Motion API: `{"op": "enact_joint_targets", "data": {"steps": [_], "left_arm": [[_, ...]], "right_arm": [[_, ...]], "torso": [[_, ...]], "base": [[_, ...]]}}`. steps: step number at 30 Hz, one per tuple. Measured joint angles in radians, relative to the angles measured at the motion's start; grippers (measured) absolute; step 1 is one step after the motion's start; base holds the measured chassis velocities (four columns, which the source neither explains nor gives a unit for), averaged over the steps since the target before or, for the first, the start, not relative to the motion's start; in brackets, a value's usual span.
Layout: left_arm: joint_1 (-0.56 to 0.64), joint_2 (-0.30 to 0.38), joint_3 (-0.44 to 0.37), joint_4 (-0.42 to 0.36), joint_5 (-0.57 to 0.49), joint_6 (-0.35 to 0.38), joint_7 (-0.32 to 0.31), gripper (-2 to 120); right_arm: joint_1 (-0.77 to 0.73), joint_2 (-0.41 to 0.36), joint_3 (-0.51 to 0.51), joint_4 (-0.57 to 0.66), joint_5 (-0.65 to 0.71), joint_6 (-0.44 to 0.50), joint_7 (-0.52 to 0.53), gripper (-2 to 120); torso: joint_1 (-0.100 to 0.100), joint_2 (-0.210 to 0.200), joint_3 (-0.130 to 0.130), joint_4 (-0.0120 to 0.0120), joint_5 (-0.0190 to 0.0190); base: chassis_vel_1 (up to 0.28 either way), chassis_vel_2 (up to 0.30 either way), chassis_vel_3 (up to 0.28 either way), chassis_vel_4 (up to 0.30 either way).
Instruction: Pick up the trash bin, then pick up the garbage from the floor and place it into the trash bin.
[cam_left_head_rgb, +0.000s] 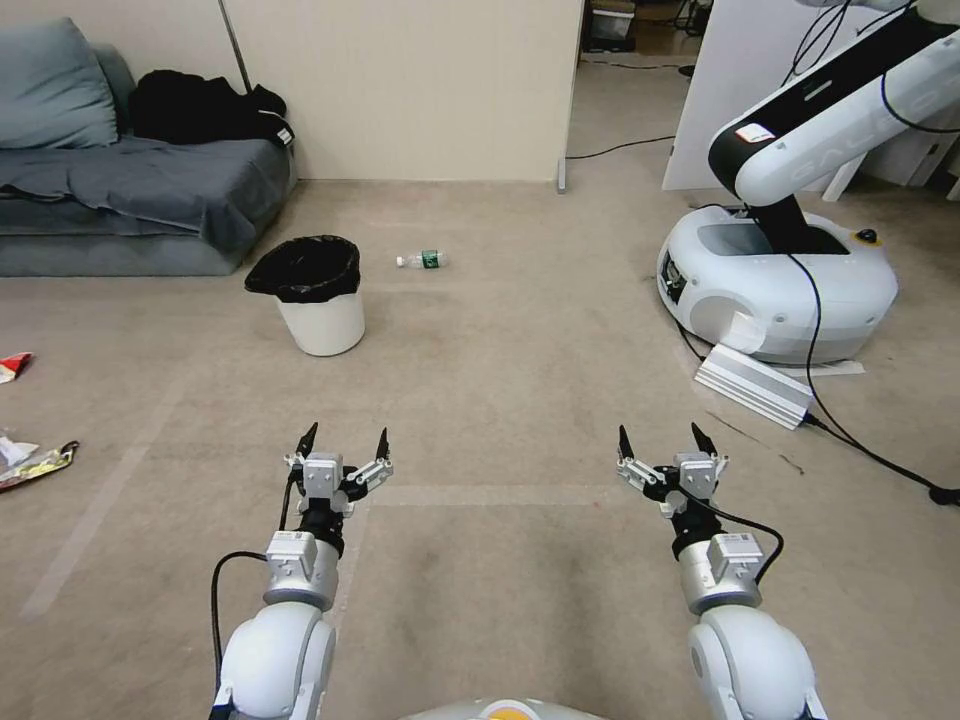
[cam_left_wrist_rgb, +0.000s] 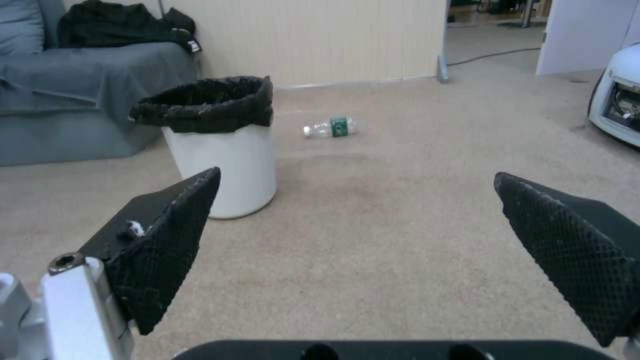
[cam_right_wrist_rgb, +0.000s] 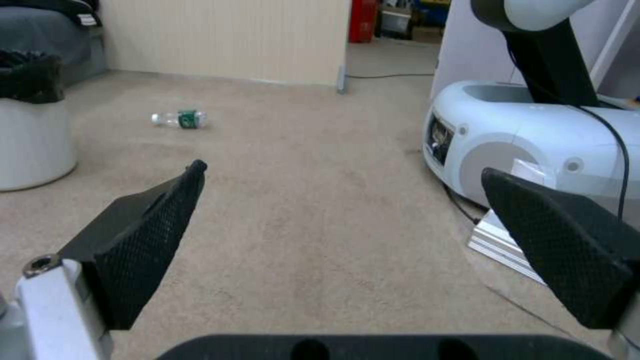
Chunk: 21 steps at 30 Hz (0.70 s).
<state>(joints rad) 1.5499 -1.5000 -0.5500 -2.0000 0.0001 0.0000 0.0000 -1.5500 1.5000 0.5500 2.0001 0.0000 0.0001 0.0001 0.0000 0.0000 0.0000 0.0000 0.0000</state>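
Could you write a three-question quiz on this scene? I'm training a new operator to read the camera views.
1. True or false: the trash bin stands upright on the carpet.
2. The bottle lies: A) inside the bin B) on the floor beside the bin C) on the sofa.
3. Fill in: both the left gripper and the right gripper are ____.

Key: 1 true; 2 B; 3 open.

Both arms are glossy white with silver wrist blocks and looping black cables. The left tool (cam_left_head_rgb: 346, 434) and right tool (cam_left_head_rgb: 660, 435) carry pointed black fingers with a diamond-textured grip, fixed by hex screws.
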Motion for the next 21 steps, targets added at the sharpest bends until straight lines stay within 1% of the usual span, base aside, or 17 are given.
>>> {"op": "enact_joint_targets", "data": {"steps": [9, 12, 15, 16, 17, 18, 19, 20, 21], "left_arm": [[0.0, 0.0, 0.0, 0.0, 0.0, 0.0, 0.0, 100], [0.009, 0.0, 0.001, -0.019, 0.011, 0.011, -0.01, 100], [0.062, -0.005, 0.009, -0.118, 0.077, 0.081, -0.067, 100], [0.062, -0.005, 0.009, -0.118, 0.077, 0.081, -0.067, 100], [0.076, -0.007, 0.011, -0.145, 0.095, 0.1, -0.083, 100], [0.087, -0.007, 0.012, -0.166, 0.101, 0.108, -0.09, 100], [0.087, -0.007, 0.012, -0.166, 0.101, 0.108, -0.09, 100], [0.098, -0.008, 0.015, -0.186, 0.113, 0.125, -0.103, 100], [0.114, -0.01, 0.019, -0.219, 0.13, 0.149, -0.122, 100]], "right_arm": [[0.0, 0.0, 0.0, 0.0, 0.0, 0.0, 0.0, 100], [-0.015, 0.005, 0.001, 0.014, -0.004, 0.0, 0.0, 100], [-0.109, 0.037, 0.009, 0.116, -0.038, 0.015, 0.013, 100], [-0.109, 0.037, 0.009, 0.116, -0.038, 0.015, 0.013, 100], [-0.139, 0.048, 0.012, 0.149, -0.049, 0.02, 0.017, 100], [-0.194, 0.067, 0.017, 0.208, -0.068, 0.03, 0.025, 100], [-0.194, 0.067, 0.017, 0.208, -0.068, 0.03, 0.025, 100], [-0.236, 0.081, 0.022, 0.253, -0.083, 0.037, 0.031, 100], [-0.276, 0.095, 0.025, 0.298, -0.098, 0.044, 0.037, 100]], "torso": [[0.0, 0.0, 0.0, 0.0, 0.0], [0.0, 0.0, 0.0, 0.0001, 0.0001], [0.0, 0.0, 0.0, 0.0, 0.0], [0.0, 0.0, 0.0, 0.0, 0.0], [0.0, 0.0, 0.0, -0.0001, -0.0001], [0.0, 0.0, 0.0, -0.0002, 0.0005], [0.0, 0.0, 0.0, -0.0002, 0.0005], [0.0, 0.0, 0.0, -0.0003, -0.0011], [0.0, 0.0, 0.0, -0.0003, -0.0001]], "base": [[0.0, 0.0, 0.0, 0.0], [0.0, 0.0, 0.0, 0.0], [0.0, 0.0, 0.0, 0.0], [0.0, 0.0, 0.0, 0.0], [0.0, 0.0, 0.0, 0.0], [0.0, 0.0, 0.0, 0.0], [0.0, 0.0, 0.0, 0.0], [0.0, 0.0, 0.0, 0.0], [0.0, 0.0, 0.0, 0.0]]}}
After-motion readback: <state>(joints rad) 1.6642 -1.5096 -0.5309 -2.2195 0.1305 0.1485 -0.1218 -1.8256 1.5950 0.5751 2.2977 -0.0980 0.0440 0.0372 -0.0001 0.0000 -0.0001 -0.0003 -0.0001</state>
